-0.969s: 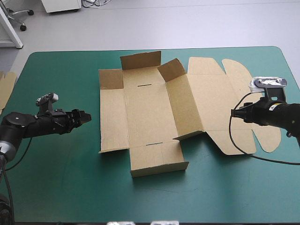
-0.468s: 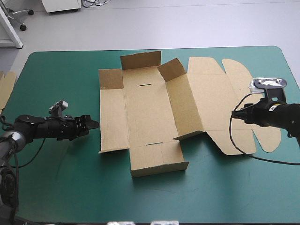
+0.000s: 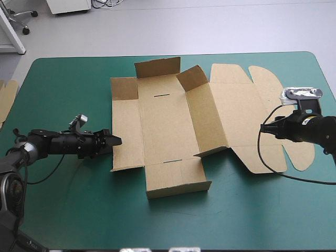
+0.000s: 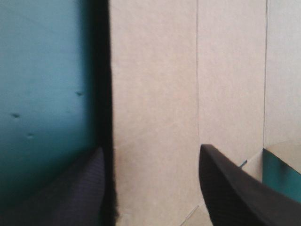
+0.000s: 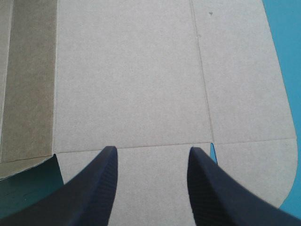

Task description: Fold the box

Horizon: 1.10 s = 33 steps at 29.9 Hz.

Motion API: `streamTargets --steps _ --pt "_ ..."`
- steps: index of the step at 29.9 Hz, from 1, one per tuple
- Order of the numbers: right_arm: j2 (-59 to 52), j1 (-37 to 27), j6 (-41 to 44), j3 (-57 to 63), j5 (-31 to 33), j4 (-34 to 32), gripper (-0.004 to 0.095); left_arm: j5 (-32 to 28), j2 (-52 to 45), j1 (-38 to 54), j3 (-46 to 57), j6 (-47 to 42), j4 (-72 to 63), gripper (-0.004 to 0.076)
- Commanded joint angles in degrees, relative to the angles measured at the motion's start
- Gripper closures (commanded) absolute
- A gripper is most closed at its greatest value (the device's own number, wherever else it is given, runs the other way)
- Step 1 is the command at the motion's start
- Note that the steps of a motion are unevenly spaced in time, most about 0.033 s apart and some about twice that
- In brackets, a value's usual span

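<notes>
Left jaws: open, low over the worktop (image 3: 58,210), straddling the left edge of the box (image 3: 163,131). In my left wrist view one finger (image 4: 80,188) sits over the teal-green cover and the other over brown board. The box lies mid-worktop: left side panel (image 3: 126,128) nearly flat, far flaps (image 3: 157,67) and right wall (image 3: 207,118) raised, near flap (image 3: 176,178) down, lid (image 3: 247,105) flat toward the right. Right jaws: open over the lid, gripping nothing; they do not touch it. Risks, as I judge them: with too shallow a bite by the left jaws, the panel edge slips out. If I push before gripping, the light sheet likely slides right and the raised walls flop. The outer finger could snag the cover instead of getting under the board. The right jaws do not pin the lid, so little would resist such a slide. Around: a strip of more board (image 3: 6,97) at the worktop's left edge, well apart from the box. Nothing stands between my jaws and the box.
</notes>
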Motion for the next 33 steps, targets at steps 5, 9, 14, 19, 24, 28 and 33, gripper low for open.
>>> streamTargets --steps 5,9,14,19,24,28,33 --pt "-1.0 -0.5 0.1 -1.9 -2.4 -0.4 0.0464 -3.7 -0.4 -7.0 -1.0 2.2 -5.8 0.0290" --pt "-1.0 -0.5 0.1 -1.9 -2.2 -0.4 0.0464 -5.9 -0.4 -7.4 -1.2 7.1 -15.0 0.0293" --pt "-1.0 -0.5 0.1 -1.9 -2.1 -0.4 0.0464 -8.1 -0.3 -7.6 -1.5 7.0 -13.8 0.0408" --pt "-1.0 -0.5 0.1 -1.9 -2.1 -0.4 0.0464 -8.8 -0.3 -10.0 -1.5 6.7 -13.9 0.0624" --pt "-1.0 -0.5 0.1 -1.9 -2.1 -0.4 0.0464 -11.2 -0.3 -11.6 -1.5 8.8 -14.3 0.0738" --pt "-1.0 -0.5 0.1 -1.9 -1.9 -0.4 0.0464 -13.0 -0.3 -11.6 -1.8 10.2 -14.0 0.0738" --pt "-1.0 -0.5 0.1 -1.9 -1.8 -1.0 0.0464 -8.0 -0.3 -11.6 -6.2 11.2 -7.1 0.0738"
